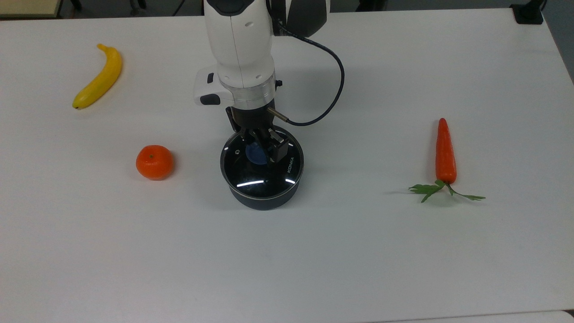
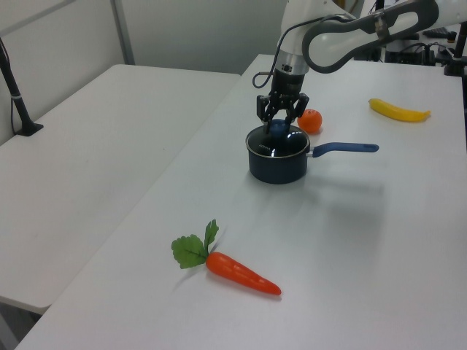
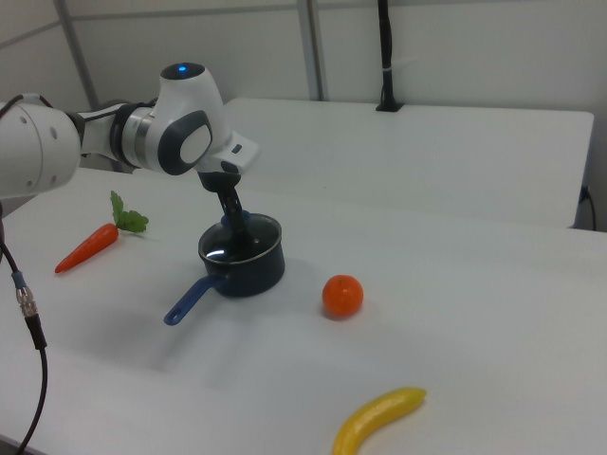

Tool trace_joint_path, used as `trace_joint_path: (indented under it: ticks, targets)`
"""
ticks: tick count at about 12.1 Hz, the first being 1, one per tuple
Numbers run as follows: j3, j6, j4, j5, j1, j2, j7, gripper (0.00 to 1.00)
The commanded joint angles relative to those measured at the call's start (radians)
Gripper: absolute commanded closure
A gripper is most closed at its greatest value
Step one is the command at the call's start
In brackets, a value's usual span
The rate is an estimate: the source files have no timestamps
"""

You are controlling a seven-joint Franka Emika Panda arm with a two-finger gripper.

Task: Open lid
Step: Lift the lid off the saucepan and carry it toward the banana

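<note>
Two fingers (image 1: pixel 274 150) are straddling the blue knob (image 1: pixel 257 154) at the centre of the lid (image 1: pixel 262 162), narrowly parted and seemingly gripping it; the lid is sitting flat on the pan (image 2: pixel 277 165), directly beneath the gripper (image 2: pixel 282 120).

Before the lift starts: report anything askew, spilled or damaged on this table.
Nothing stands out. The lid sits flat on the saucepan, with the gripper down at its blue knob. The banana, orange and carrot lie apart on the table, intact, with no spill.
</note>
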Motion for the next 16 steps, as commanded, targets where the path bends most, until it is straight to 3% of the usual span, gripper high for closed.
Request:
trace_joint_path:
  ticks: [1,6,10,15,16]
  targets:
    - [-0.013,0.002,0.024,-0.011,0.005,0.000,0.022,0.73]
    - [-0.018,-0.116,0.025,-0.003,-0.031,-0.077,-0.036,0.73]
    - [-0.018,-0.340,0.000,0.003,-0.145,-0.150,-0.213,0.72]
    - [-0.018,-0.337,-0.207,-0.005,-0.278,-0.250,-0.499,0.69]
    - [-0.018,-0.281,-0.257,-0.003,-0.288,-0.259,-0.536,0.69]
